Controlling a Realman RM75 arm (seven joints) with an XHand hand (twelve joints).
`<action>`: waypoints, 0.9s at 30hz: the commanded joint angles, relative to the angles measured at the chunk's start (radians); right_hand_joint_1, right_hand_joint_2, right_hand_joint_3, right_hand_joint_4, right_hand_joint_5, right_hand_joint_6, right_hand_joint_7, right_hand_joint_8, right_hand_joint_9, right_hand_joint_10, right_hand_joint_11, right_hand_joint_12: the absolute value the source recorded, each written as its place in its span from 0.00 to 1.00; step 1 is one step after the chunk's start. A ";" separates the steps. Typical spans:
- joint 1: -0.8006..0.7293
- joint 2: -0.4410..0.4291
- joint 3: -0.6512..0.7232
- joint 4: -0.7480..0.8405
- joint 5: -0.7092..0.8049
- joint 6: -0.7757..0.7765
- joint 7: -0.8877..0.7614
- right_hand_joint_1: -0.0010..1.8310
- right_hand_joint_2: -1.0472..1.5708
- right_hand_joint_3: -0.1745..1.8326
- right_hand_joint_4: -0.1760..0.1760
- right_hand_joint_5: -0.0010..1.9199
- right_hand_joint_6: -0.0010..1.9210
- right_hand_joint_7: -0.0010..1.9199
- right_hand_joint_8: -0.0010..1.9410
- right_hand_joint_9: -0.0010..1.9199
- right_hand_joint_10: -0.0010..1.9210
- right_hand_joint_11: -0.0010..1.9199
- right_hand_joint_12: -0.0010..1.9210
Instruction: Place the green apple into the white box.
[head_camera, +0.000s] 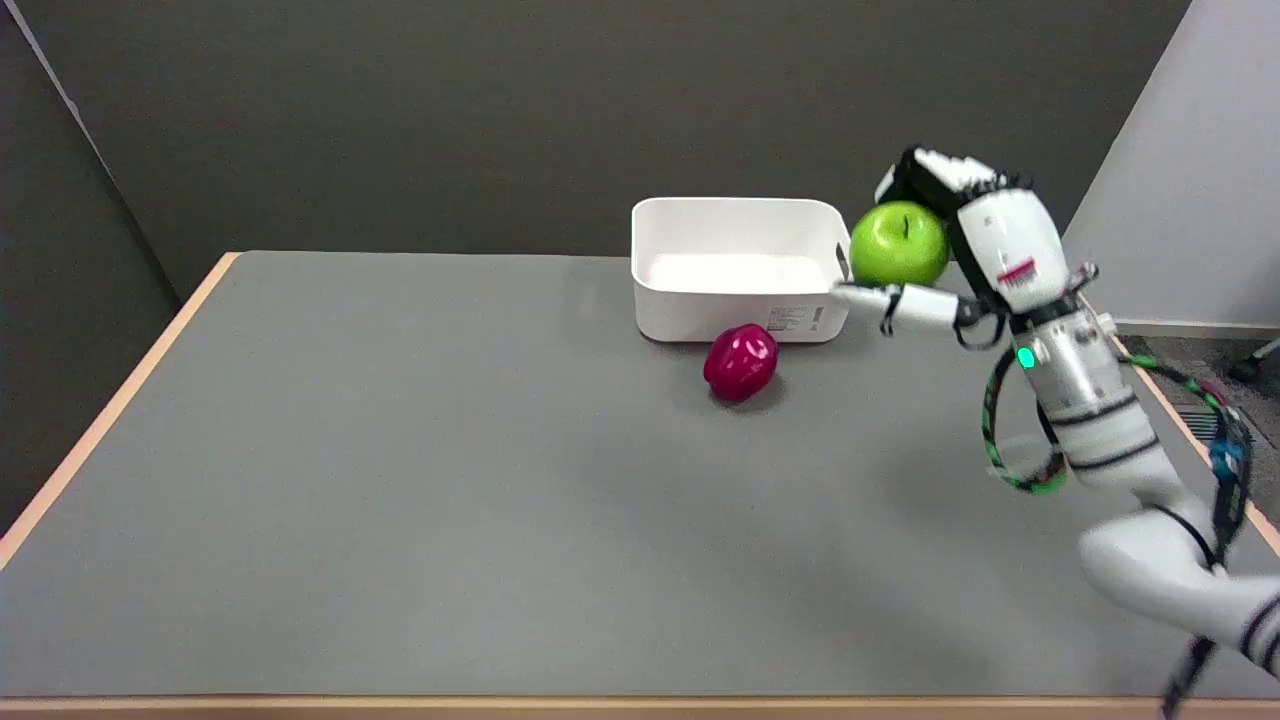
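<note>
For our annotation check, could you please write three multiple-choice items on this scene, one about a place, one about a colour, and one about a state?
1. Where does the red fruit lie?
A. inside the white box
B. on the table in front of the white box
C. in the right hand

2. What colour is the apple that the right hand carries?
A. green
B. yellow
C. red

3. What is in the white box right now?
A. the green apple
B. the red fruit
C. nothing that can be seen

Answers:
1 B: it rests on the grey table, just on the near side of the white box.
2 A: the green apple sits in the right hand, in the air to the right of the box.
3 C: the box's visible inside is bare white.
</note>
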 joint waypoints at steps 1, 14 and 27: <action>0.659 -0.151 -0.223 -0.445 0.025 -0.189 -0.006 0.61 0.86 0.27 0.00 0.26 0.89 0.29 0.91 0.41 1.00 0.27 1.00; 0.956 -0.300 -0.377 -0.941 0.037 -0.363 0.047 0.59 0.88 0.26 0.00 0.24 0.93 0.27 0.94 0.39 1.00 0.22 1.00; 0.950 -0.327 -0.430 -0.851 0.032 -0.398 0.047 0.59 0.89 0.24 0.00 0.23 0.93 0.26 0.94 0.38 1.00 0.19 1.00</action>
